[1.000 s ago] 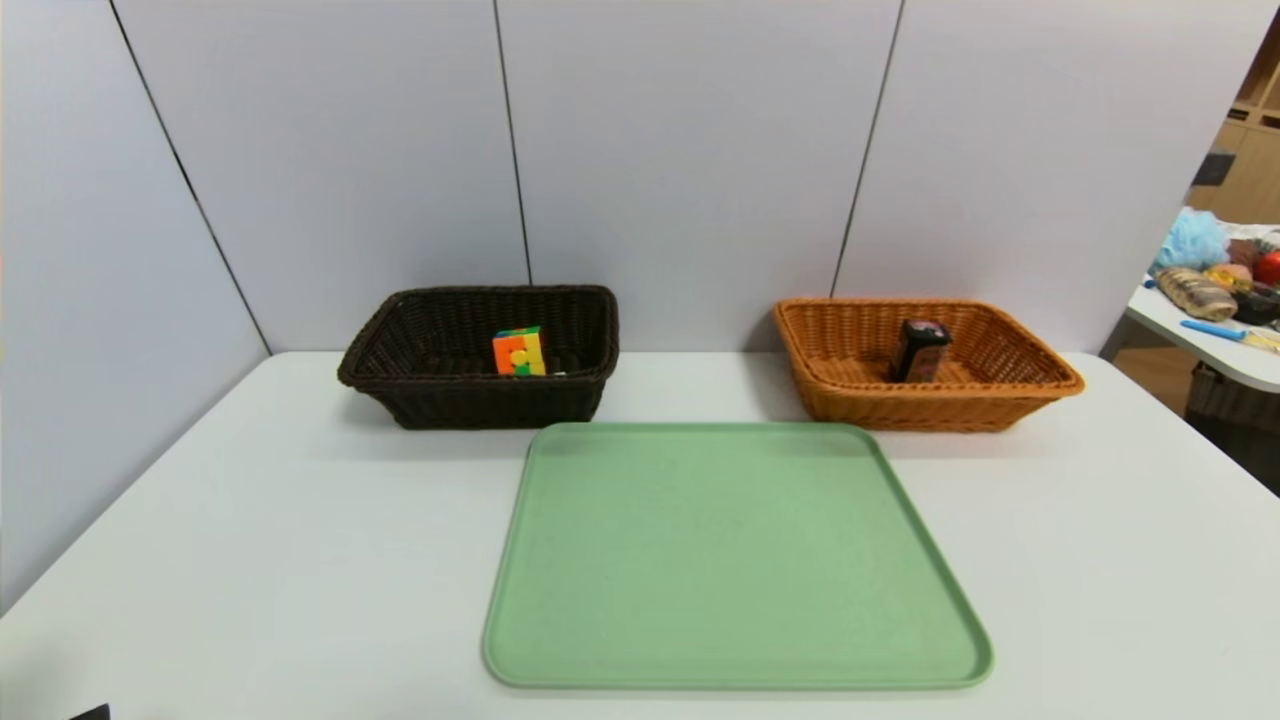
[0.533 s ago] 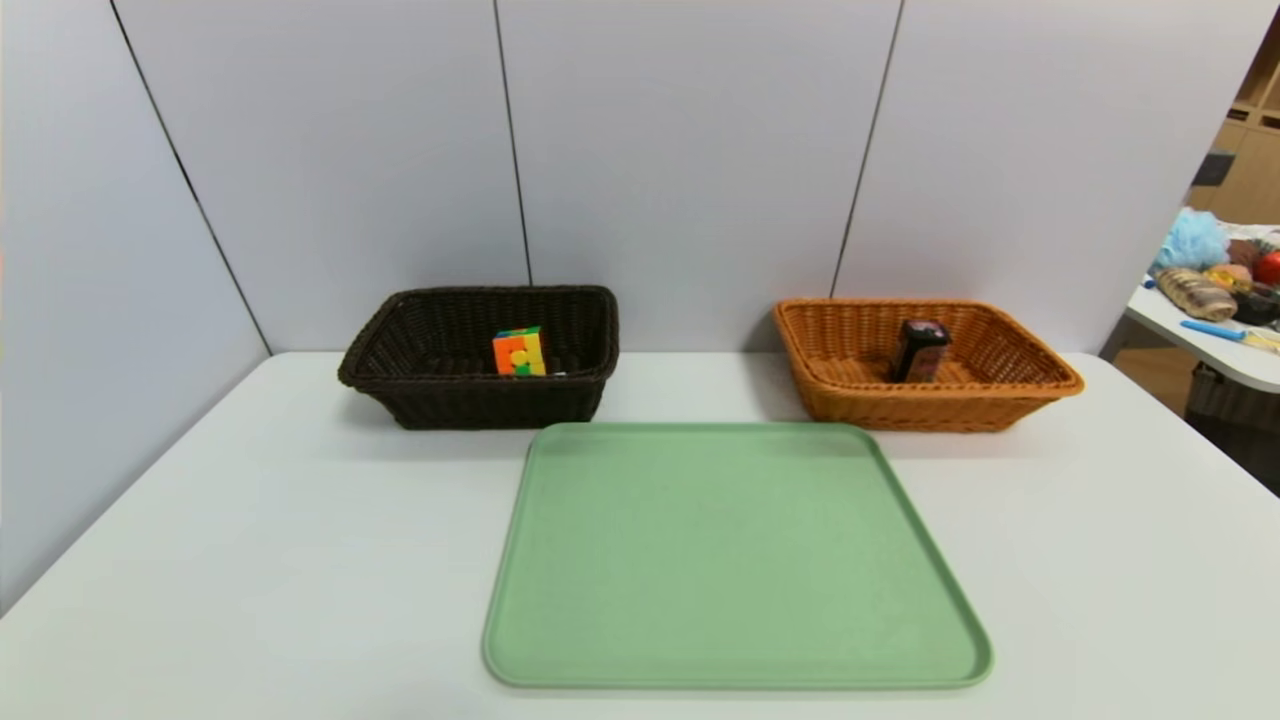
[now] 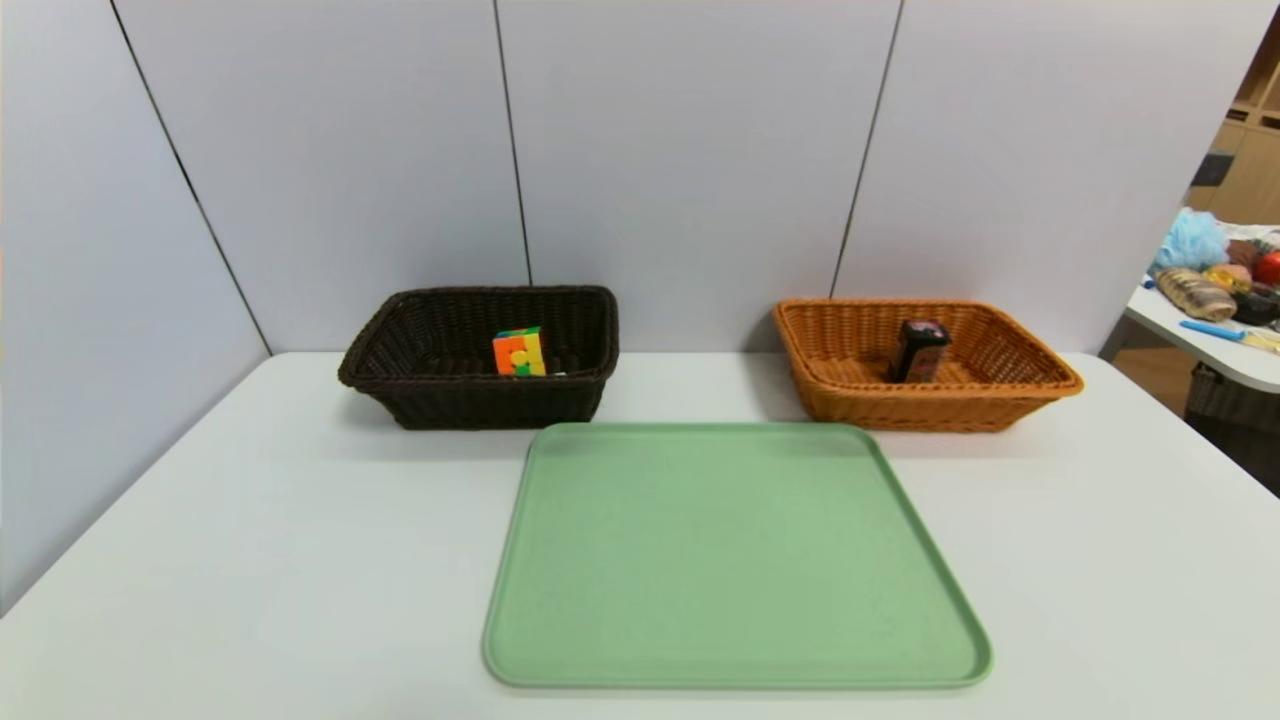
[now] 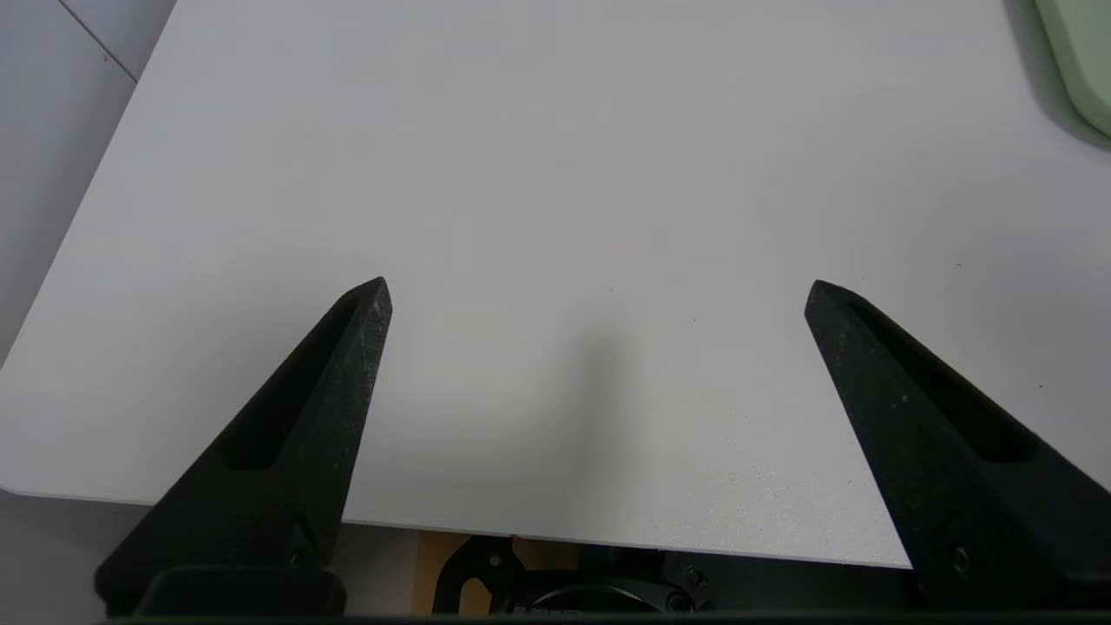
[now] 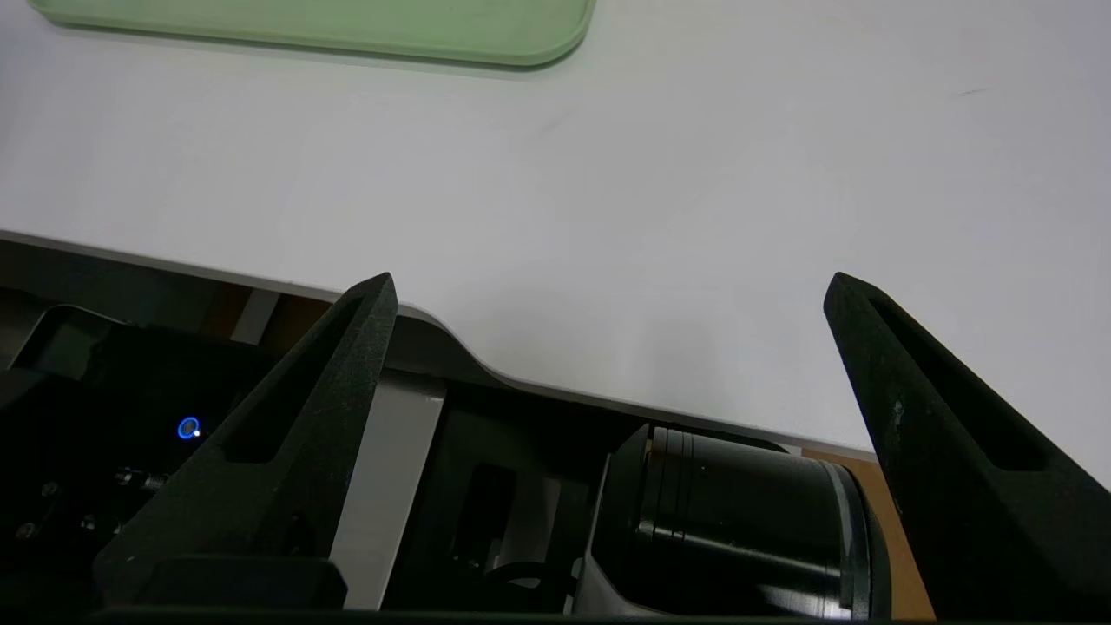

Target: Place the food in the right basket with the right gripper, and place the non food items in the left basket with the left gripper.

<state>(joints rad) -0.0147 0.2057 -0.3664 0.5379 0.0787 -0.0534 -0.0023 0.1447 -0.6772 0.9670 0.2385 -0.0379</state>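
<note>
A dark brown basket (image 3: 400, 400) stands at the back left of the table with a multicoloured puzzle cube (image 3: 520, 352) inside. An orange basket (image 3: 1020, 400) at the back right holds a small dark packet (image 3: 920, 350), upright. Neither arm shows in the head view. In the left wrist view my left gripper (image 4: 594, 291) hangs open over the bare white table by its near edge, nothing between its fingers. My right gripper (image 5: 608, 282) is open too, over the table's near edge, empty.
A bare green tray (image 3: 735, 560) lies in the middle of the white table (image 3: 250, 560); its corner shows as a green tray corner (image 4: 1085, 61) and a green tray edge (image 5: 347, 26) in the wrist views. Grey wall panels stand behind. A side table with clutter (image 3: 1215, 280) stands far right.
A small dark shape at the bottom left corner of the head view one second ago has left the view. Nothing else has moved.
</note>
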